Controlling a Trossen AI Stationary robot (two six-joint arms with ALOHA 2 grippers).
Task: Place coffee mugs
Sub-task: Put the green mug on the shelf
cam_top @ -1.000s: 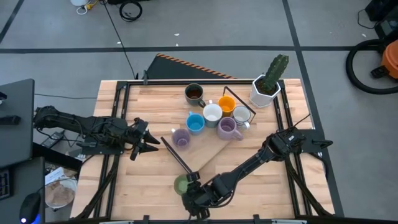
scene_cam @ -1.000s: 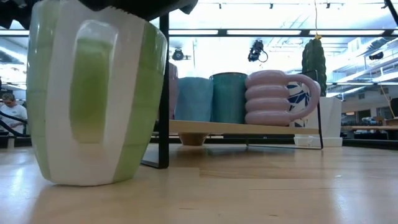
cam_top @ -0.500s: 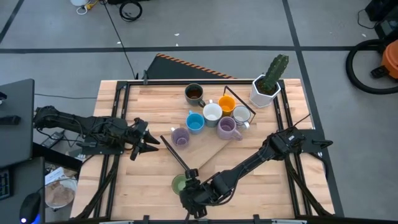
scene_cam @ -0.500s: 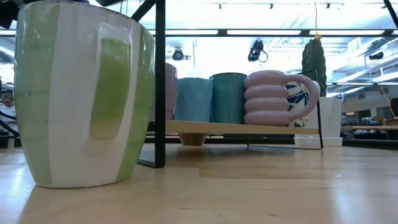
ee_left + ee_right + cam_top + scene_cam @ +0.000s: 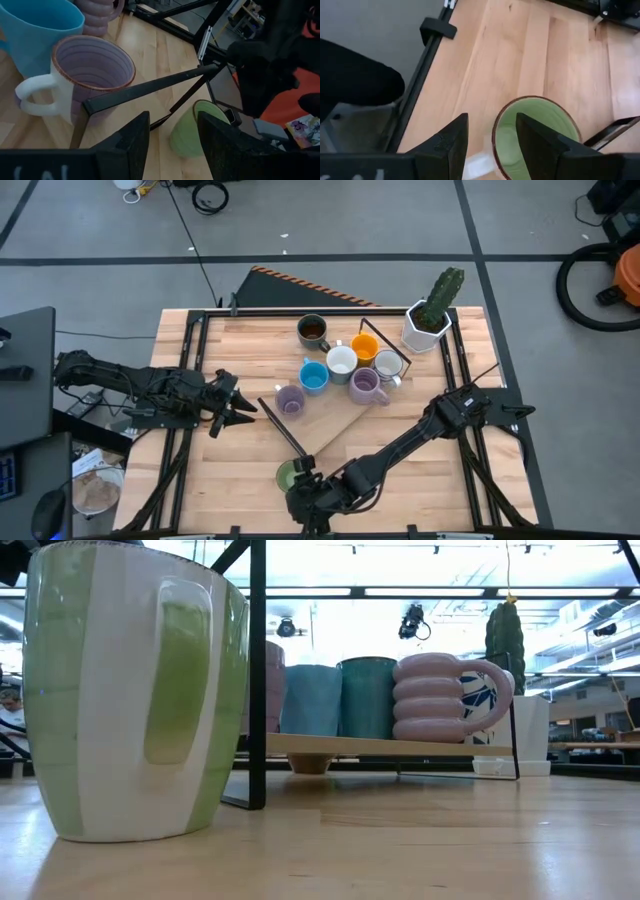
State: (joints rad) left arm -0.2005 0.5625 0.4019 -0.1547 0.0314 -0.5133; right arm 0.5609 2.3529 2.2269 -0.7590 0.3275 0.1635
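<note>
Right end effector [image 5: 487, 135] hovers above green mug [image 5: 536, 131] rim, seemingly unclenched; descend, clench squarely before lifting.

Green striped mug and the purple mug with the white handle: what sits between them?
In the left wrist view, a black metal bar crosses between the green striped mug and the purple mug with the white handle.

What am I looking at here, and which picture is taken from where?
Two dark robot arms work at a wooden table. One picture looks straight down, one looks level across the tabletop, and one camera sits on each wrist. Toward the back, mugs cluster on a raised board, near a cactus pot. The green mug stands alone at the front edge. The right gripper hangs over its rim, fingers apart, apparently not gripping it. The left gripper waits open on the left, holding nothing.
</note>
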